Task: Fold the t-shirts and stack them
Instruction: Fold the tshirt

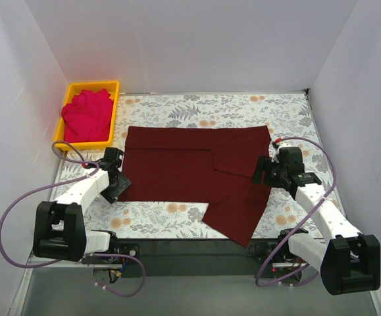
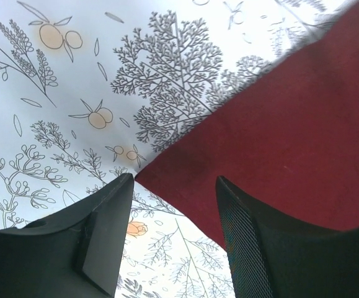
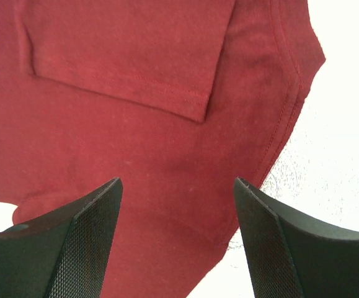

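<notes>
While the left gripper point(image 2: 174, 186) hangs released, jaws spread over the left edge of the maroon t-shirt point(image 1: 183, 171), the right gripper point(image 3: 176, 186) is likewise released above its right side. That shirt lies partly folded on the flowered worktop point(image 1: 177, 108). A pinkish-red t-shirt point(image 1: 85, 115) sits crumpled in the yellow bin point(image 1: 115, 108) at the far left corner.

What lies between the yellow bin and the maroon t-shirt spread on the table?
Only a bare strip of floral tablecloth separates the yellow bin from the maroon t-shirt; the top external view shows it.
</notes>
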Robot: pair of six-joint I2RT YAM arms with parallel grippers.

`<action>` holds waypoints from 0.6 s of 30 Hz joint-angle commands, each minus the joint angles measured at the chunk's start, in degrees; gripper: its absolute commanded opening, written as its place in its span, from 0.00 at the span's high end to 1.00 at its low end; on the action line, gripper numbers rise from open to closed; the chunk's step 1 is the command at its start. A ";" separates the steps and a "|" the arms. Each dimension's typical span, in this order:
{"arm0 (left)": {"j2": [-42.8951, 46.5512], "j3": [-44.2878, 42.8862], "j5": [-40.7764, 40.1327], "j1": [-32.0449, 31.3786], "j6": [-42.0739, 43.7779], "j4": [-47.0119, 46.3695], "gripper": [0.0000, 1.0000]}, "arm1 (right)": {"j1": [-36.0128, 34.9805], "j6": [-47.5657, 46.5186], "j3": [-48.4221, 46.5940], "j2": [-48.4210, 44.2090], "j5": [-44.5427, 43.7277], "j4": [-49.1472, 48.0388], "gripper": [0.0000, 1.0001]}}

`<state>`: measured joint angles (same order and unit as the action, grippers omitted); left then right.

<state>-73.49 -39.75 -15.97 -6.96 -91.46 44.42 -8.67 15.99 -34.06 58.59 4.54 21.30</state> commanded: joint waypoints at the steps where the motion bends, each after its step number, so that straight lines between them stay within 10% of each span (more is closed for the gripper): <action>1: -1.21 1.16 -1.70 -0.25 -2.05 0.31 0.46 | -0.30 -1.31 0.66 -0.58 0.38 -0.38 0.21; 12: -4.55 3.62 -2.40 -0.25 -3.64 -2.67 0.54 | -0.21 -1.23 2.42 -0.58 -0.31 -0.47 0.21; 18: -4.82 4.33 -1.17 -0.33 -3.02 -3.12 0.77 | -0.30 -0.52 2.34 -0.67 -1.98 1.99 0.22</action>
<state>-76.40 -38.11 -16.91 -7.09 -93.71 43.00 -8.71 15.07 -31.81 58.59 4.08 22.22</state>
